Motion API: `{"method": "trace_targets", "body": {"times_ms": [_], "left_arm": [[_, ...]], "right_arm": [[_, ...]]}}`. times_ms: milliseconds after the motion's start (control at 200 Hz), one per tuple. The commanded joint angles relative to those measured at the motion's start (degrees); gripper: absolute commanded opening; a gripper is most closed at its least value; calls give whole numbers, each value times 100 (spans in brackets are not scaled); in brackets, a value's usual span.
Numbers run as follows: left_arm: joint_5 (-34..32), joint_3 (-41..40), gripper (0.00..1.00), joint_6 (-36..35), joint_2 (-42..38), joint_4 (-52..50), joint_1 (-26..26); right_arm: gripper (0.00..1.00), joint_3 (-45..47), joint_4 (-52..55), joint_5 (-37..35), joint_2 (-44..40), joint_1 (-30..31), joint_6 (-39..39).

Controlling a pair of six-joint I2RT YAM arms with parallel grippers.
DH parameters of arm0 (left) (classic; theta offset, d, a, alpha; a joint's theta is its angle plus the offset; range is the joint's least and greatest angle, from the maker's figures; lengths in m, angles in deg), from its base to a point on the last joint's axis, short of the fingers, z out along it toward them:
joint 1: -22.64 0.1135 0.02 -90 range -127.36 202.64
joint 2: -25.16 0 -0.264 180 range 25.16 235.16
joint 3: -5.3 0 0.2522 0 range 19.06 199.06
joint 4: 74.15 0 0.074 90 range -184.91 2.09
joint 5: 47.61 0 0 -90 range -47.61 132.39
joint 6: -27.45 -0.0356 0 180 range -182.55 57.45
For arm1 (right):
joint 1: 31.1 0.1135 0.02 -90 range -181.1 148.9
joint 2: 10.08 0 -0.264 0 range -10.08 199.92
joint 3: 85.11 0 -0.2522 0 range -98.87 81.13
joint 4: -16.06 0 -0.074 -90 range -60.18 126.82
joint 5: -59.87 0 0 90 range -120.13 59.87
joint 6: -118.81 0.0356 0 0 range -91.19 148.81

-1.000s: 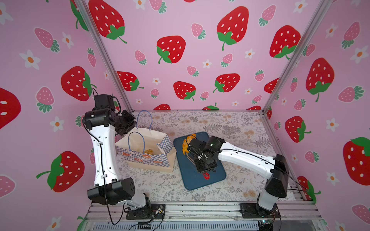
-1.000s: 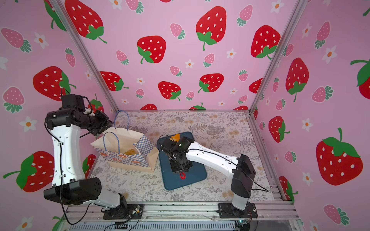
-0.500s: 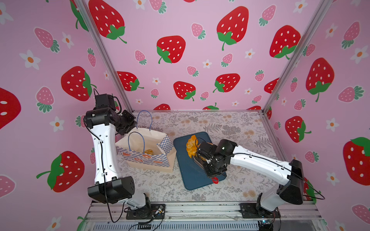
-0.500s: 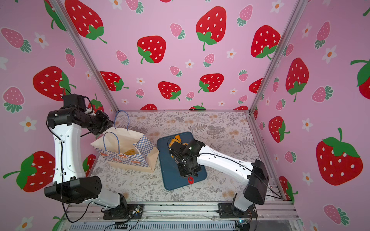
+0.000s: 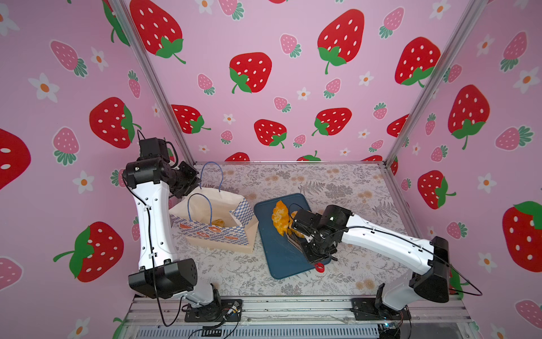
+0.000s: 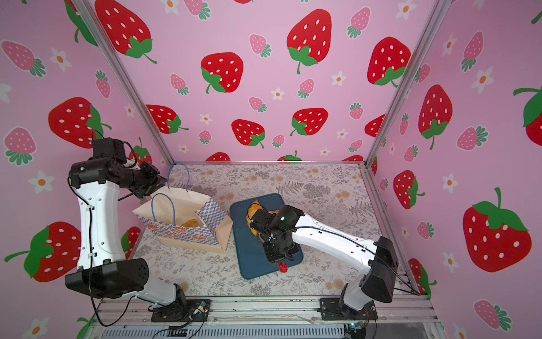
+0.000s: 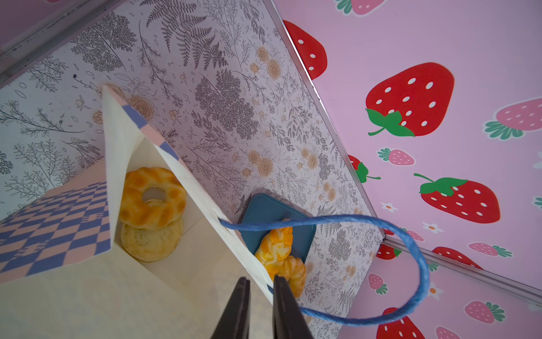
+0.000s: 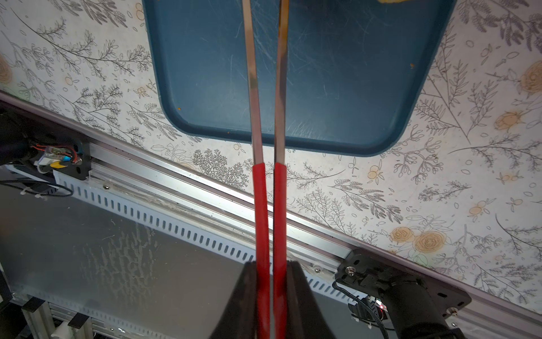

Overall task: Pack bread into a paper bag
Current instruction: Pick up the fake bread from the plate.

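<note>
You're halfway: in the left wrist view a twisted ring (image 7: 152, 196) lies on the round bun (image 7: 151, 243) inside the paper bag (image 5: 211, 234), which sits left of centre in both top views. The croissant (image 5: 278, 217) and the second ring (image 7: 294, 276) wait on the blue tray (image 5: 278, 258), mid-frame. Your left gripper (image 7: 261, 280) is open at the bag's rim. Your right gripper (image 8: 268, 264) clamps the red handles of the tongs (image 8: 261, 205). The blades run almost together, with the tips past the frame's upper edge, so you cannot tell whether they grip bread
</note>
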Motion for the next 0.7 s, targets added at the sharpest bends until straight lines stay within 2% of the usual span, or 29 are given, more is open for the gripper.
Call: {"method": "trace_targets", "body": {"times_ms": [0, 290, 565, 695], "left_arm": [[5, 160, 21, -8, -59, -54, 13], [23, 15, 21, 41, -127, 29, 12], [30, -69, 21, 63, -188, 60, 13], [5, -40, 21, 67, -197, 39, 13]], "right_arm": [[0, -138, 194, -120, -187, 26, -16], [0, 222, -149, -199, -376, 114, 9], [0, 1534, -938, -6, -376, 215, -99], [0, 1769, -1053, -119, -329, 344, -134]]}}
